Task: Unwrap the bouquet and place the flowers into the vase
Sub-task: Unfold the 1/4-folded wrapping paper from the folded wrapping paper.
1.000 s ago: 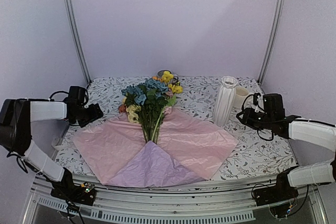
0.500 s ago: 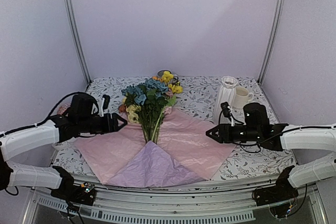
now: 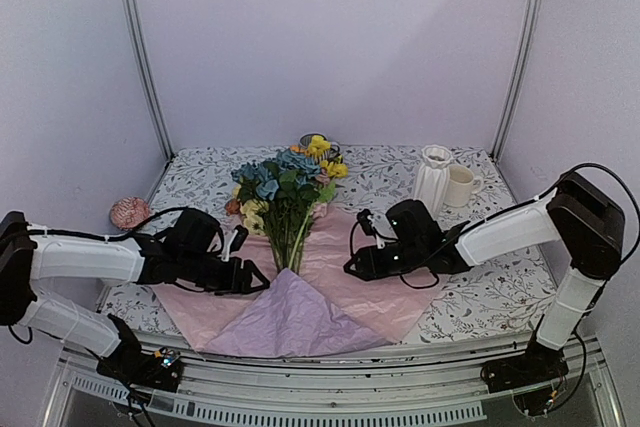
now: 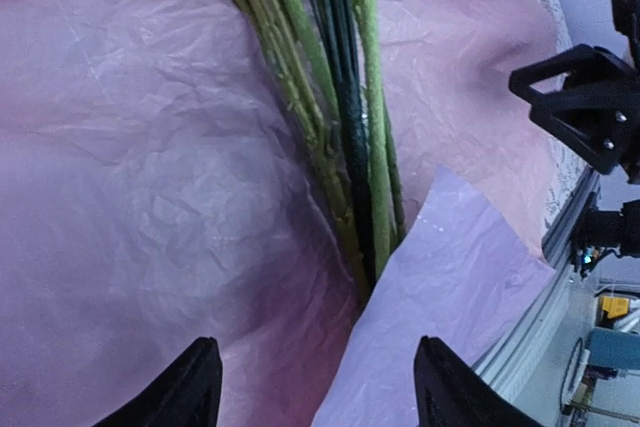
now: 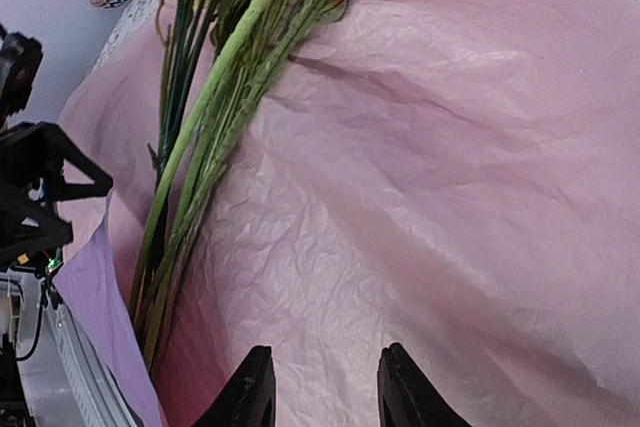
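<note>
Both arms have been brought inward. The left fingers (image 3: 252, 281) are spread wide, the right fingers (image 3: 354, 265) parted narrowly — both empty. Between them the green-stemmed flowers (image 3: 283, 192) lie on the partly opened lilac-pink paper sheet (image 3: 395, 302) — a stem grasp seems prepared; the tall white ribbed vase (image 3: 432, 179) stands behind the right fingers.

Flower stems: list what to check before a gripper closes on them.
1. Paper spread flat under the stems: not ok; the lilac flap still covers their ends.
2. Left gripper open and empty: ok.
3. Right gripper open and empty: ok.
4. Stems between either gripper's fingers: not ok; both grippers sit short of them.
5. Vase upright: ok.
6. Stems free of any tie: cannot tell.
</note>
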Motion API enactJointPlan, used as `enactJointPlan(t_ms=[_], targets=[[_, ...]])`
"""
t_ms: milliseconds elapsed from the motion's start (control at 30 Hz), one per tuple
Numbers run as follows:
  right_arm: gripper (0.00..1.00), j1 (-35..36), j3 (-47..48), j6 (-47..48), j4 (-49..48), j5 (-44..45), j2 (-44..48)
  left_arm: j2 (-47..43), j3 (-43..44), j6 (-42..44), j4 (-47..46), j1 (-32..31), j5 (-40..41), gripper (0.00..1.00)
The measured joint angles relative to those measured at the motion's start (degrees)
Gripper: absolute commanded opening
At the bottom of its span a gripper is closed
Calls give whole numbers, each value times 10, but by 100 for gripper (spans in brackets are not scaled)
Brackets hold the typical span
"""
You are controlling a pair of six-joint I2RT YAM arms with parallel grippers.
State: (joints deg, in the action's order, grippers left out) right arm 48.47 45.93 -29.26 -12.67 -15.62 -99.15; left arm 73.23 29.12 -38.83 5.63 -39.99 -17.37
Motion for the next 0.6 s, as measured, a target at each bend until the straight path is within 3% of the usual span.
enactJointPlan(t_ms=[167, 333, 600], targets=[[24, -4, 64, -3, 27, 29, -41, 5, -22, -3, -52, -4, -46, 71], [23, -23, 125, -5, 44, 39, -68, 6, -74, -20, -133, -10, -113, 69], [23, -45, 216, 12, 90, 49, -132, -2, -81, -36, -173, -49, -178, 67]])
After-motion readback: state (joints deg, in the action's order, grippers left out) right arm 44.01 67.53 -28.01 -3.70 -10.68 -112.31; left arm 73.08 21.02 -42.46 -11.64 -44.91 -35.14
